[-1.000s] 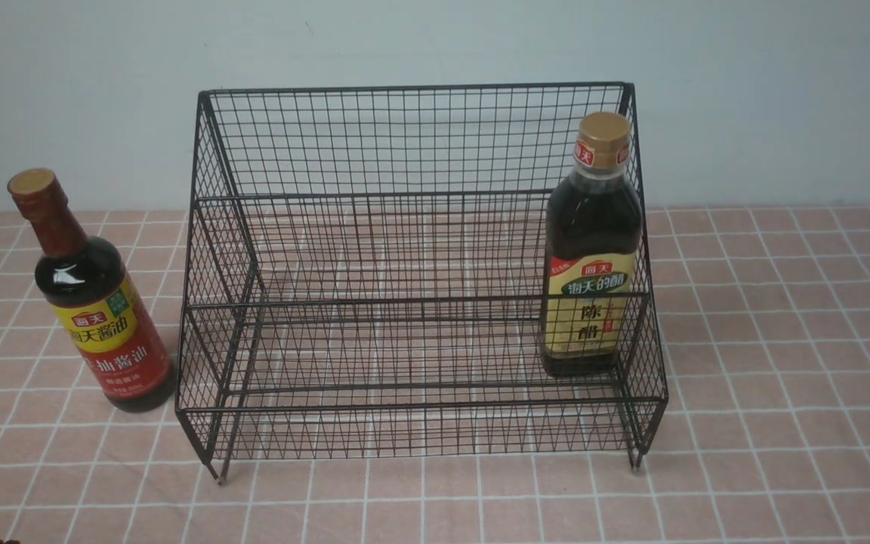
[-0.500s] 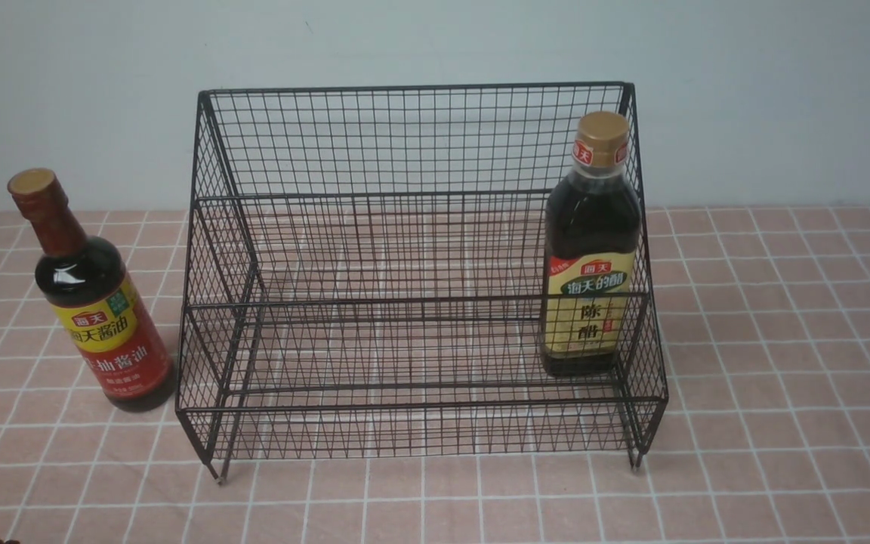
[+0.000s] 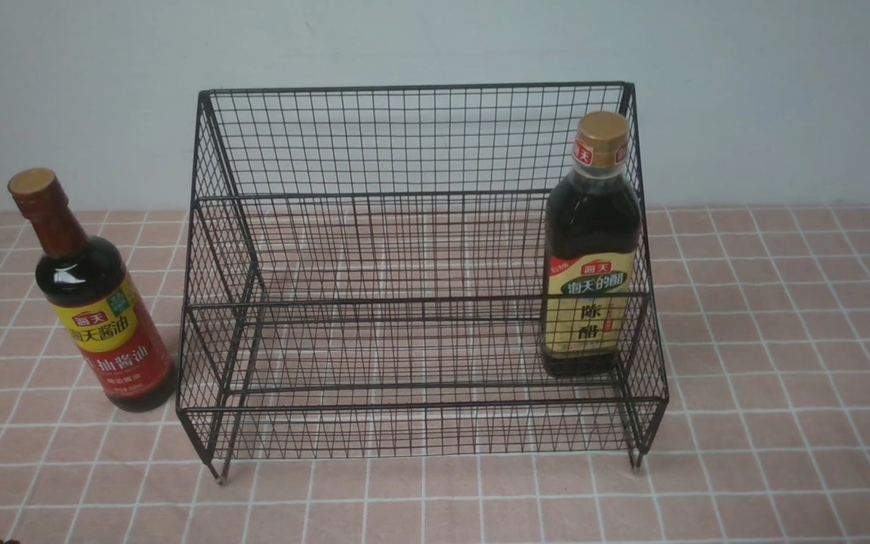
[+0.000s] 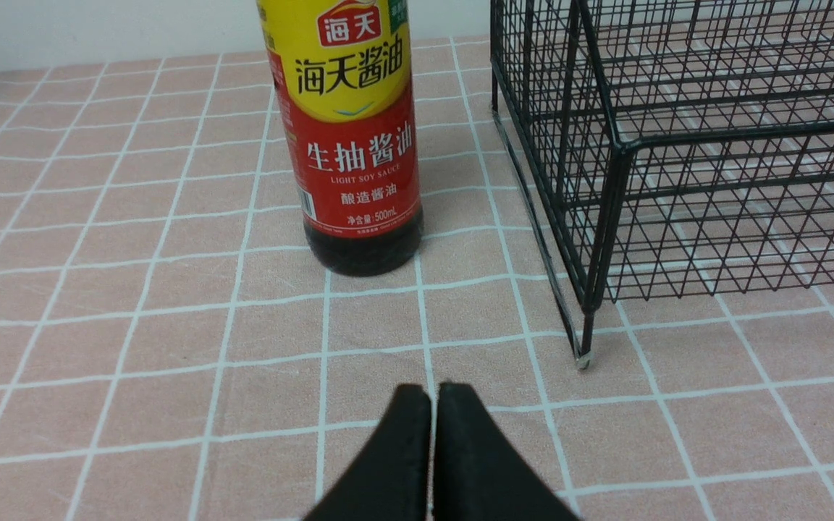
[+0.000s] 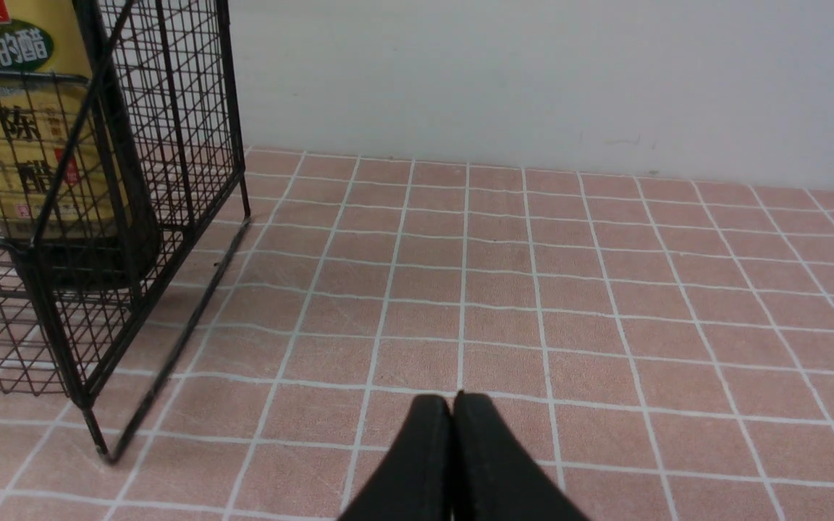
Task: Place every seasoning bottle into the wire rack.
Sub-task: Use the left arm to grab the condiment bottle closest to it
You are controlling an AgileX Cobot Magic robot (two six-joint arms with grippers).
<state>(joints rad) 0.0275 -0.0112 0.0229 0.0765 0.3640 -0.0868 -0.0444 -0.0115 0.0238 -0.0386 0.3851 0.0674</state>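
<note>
The black wire rack (image 3: 420, 136) stands mid-table. A squarish seasoning bottle with a beige-yellow label (image 3: 590, 257) stands upright inside it at the right end; the right wrist view shows it (image 5: 22, 137) through the mesh. A round long-necked bottle with a red-and-yellow label (image 3: 91, 302) stands upright on the cloth just left of the rack. My left gripper (image 4: 433, 391) is shut and empty, a short way in front of that bottle (image 4: 352, 145). My right gripper (image 5: 452, 399) is shut and empty, over the cloth to the right of the rack (image 5: 171, 108). Neither gripper shows in the front view.
A pink checked cloth (image 3: 782, 340) covers the table. A pale wall (image 3: 782, 91) rises close behind the rack. The rack's front foot (image 4: 582, 358) stands near my left gripper.
</note>
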